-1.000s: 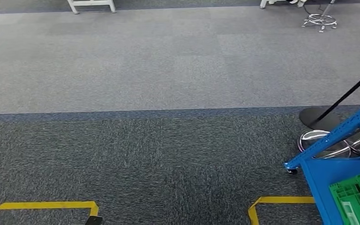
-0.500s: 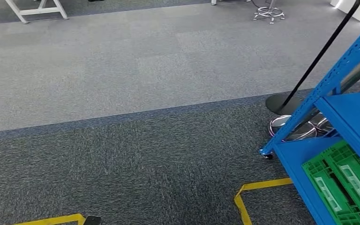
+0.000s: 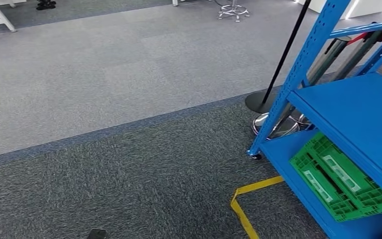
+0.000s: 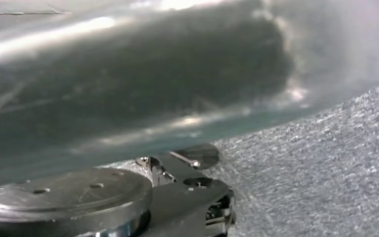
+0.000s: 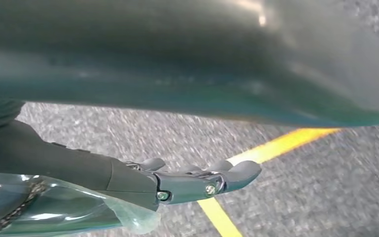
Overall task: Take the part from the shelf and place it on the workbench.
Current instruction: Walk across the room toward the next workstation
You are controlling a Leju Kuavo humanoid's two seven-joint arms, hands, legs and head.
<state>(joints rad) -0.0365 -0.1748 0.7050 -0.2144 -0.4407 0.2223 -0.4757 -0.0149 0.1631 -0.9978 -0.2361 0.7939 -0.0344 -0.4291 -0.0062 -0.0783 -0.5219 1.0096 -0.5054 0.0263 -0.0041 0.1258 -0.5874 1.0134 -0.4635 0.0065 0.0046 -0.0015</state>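
A blue metal shelf stands at the right of the head view, and the visible stretch of its middle board is bare. On its bottom board lies a green plastic crate with white strips in it. I cannot pick out the part itself. In the right wrist view my right hand hangs over the dark carpet with its fingers stretched out and nothing in them. Dark metal pieces of my left hand show in the left wrist view above the carpet; how its fingers lie is unclear.
Yellow tape marks the dark carpet in front of the shelf. Behind the shelf post stand a black pole on a round base and chrome stool bases. Lighter grey carpet stretches away to the left and back.
The camera has turned to the right: the shelf now takes up much more of the picture's right side, and the left yellow tape corner has left the view.
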